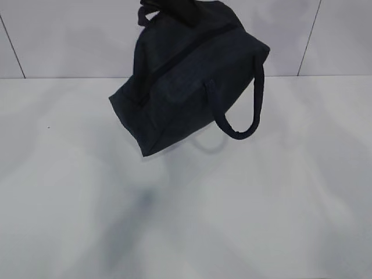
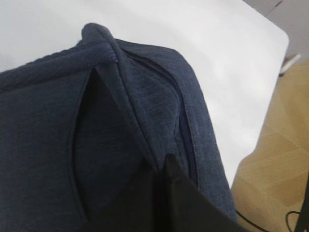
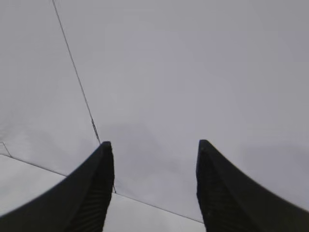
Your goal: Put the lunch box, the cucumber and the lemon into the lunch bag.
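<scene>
- Your left gripper (image 2: 161, 166) is clamped shut on fabric of the lunch bag (image 2: 58, 145); in the left wrist view only the dark tips show at the bottom edge, pressed together, the rest cut off.
- In the exterior view that gripper is mostly out of frame; a dark shape at the top edge over the bag (image 1: 186, 87) is probably it, hard to confirm.
- Your right gripper (image 3: 154, 188) has let go: jaws spread wide, nothing between the fingers (image 3: 94, 193), only pale wall behind.
- You won't find the right gripper in the exterior view.
- Lunch bag: hangs tilted above the white table (image 1: 261, 203), its lower corner looking clear of the surface, shadow beneath; top end cropped by the frame.
- Zipper line (image 1: 180, 58) runs along the upper face; looks closed, pull not visible.
- Count: one bag; one loop handle (image 1: 244, 116) clearly seen, hanging off the right side; a second one not made out.
- Lunch box, cucumber, lemon: none visible in any view; you cannot tell where they are.
- No logo, label or writing readable anywhere.
- Wood floor (image 2: 280, 159) and the table's edge (image 2: 270, 96) show at right of the left wrist view.
</scene>
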